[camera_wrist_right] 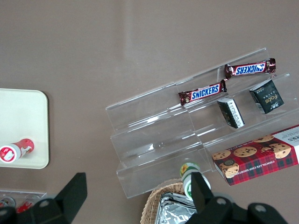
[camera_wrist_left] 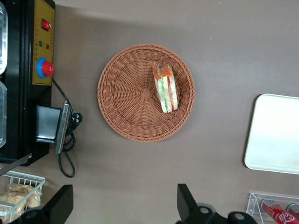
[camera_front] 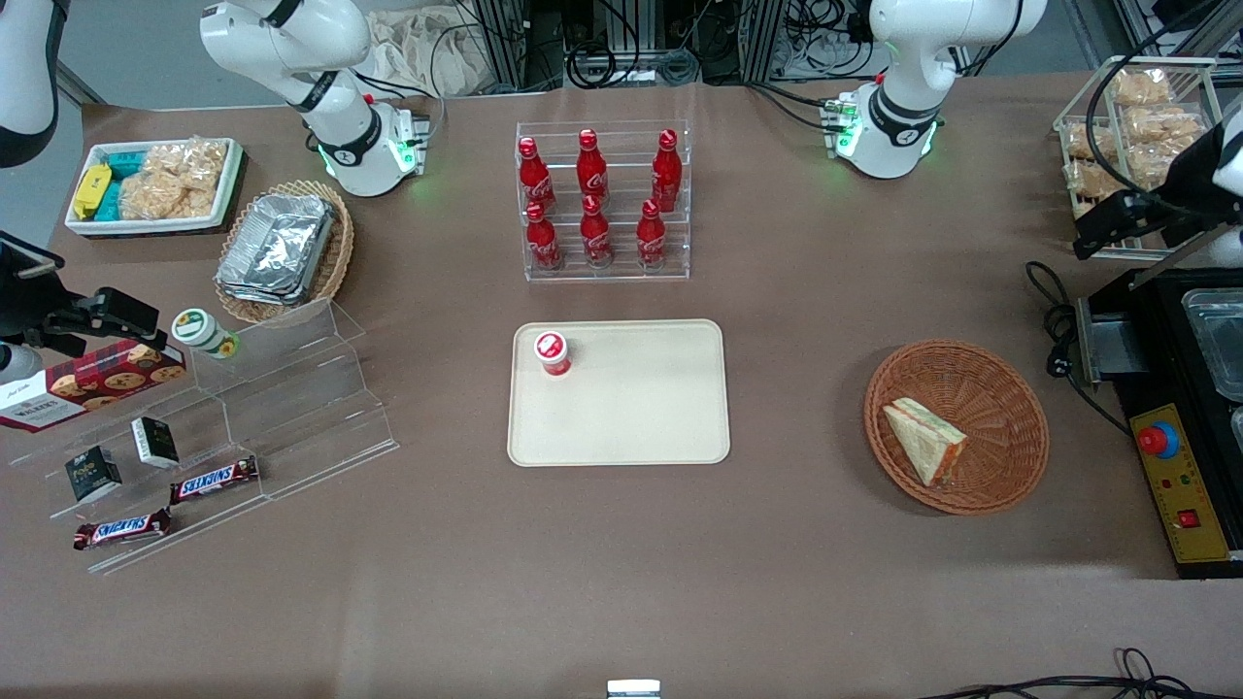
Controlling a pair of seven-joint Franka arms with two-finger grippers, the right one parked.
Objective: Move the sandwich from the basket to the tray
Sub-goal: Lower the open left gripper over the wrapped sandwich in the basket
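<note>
The sandwich [camera_front: 927, 442] [camera_wrist_left: 166, 88], a clear-wrapped wedge with orange and green filling, lies in the round reddish-brown wicker basket [camera_front: 971, 354] [camera_wrist_left: 126, 93], off the basket's centre. The cream tray [camera_front: 631, 427] [camera_wrist_left: 275, 135] lies flat at the table's middle, with a red-capped cup [camera_front: 553, 351] standing in one corner. My gripper [camera_front: 1102, 233] [camera_wrist_left: 124, 205] hangs high above the table, farther from the front camera than the basket and toward the working arm's end. It is open wide, nothing between its fingers [camera_wrist_left: 184, 200].
A black machine with a red button [camera_front: 1185, 437] [camera_wrist_left: 44, 67] and its cable stands beside the basket. A wire rack of snack bags [camera_front: 1131, 126] is near my gripper. A clear rack of red bottles [camera_front: 602, 199] stands just past the tray.
</note>
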